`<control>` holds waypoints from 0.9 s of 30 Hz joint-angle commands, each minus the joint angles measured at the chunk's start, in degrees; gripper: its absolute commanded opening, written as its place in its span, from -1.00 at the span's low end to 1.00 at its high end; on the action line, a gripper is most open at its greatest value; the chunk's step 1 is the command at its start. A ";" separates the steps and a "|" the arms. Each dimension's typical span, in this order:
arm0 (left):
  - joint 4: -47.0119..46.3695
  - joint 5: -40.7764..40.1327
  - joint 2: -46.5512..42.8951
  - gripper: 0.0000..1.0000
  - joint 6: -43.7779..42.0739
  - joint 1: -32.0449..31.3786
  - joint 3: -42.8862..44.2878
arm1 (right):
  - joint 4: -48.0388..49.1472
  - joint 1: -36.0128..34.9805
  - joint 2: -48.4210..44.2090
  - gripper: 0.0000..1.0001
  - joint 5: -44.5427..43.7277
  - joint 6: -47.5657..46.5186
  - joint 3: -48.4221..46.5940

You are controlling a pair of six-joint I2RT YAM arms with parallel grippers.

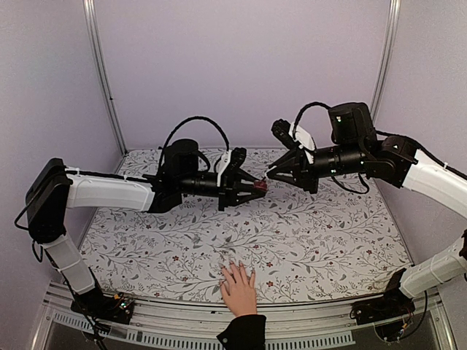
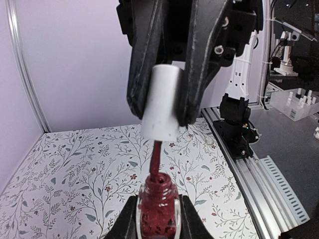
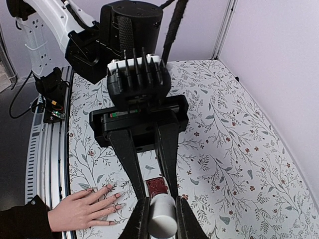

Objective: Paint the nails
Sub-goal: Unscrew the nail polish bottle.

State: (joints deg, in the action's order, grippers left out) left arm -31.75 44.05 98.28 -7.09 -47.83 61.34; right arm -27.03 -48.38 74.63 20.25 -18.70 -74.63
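Top: L gripper [image 1: 252, 188] clamped on red bottle [image 1: 260, 187], R gripper [image 1: 271, 173] meets it mid-air. Hand [image 1: 239, 290] flat at near table [image 1: 328, 240] edge, below both, long axis near-to-far.
L wrist: R jaws pinch white cap [image 2: 160, 102], brush [image 2: 156, 159] in bottle neck.
R wrist: nails [image 3: 118, 195] lie left of cap.

Table [image 1: 292, 240]: flat surface under a white cover printed with grey-green leafy vines and small dark-red flowers, bordered at its 6 o'clock edge in the top view by a metal rail [image 1: 306, 322]. One item lies directly on it: a light-skinned hand [image 1: 238, 288], palm down at 6 o'clock just inside that edge, fingers spread and pointing to 12 o'clock, its black sleeve cuff [image 1: 243, 332] crossing the rail. The nails [image 3: 119, 195] show as small pale tips, best seen in the right wrist view at about 8 o'clock.
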 commanded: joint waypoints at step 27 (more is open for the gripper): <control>-1.83 0.32 0.01 -1.00 0.94 0.89 0.45 | -1.42 -0.32 -2.03 -1.00 2.19 -0.11 -0.45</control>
State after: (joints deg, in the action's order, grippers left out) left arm -32.05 44.25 98.28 -6.79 -47.59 61.34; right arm -28.71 -48.38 74.17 21.63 -18.72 -74.63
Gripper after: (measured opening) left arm 0.203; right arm 0.128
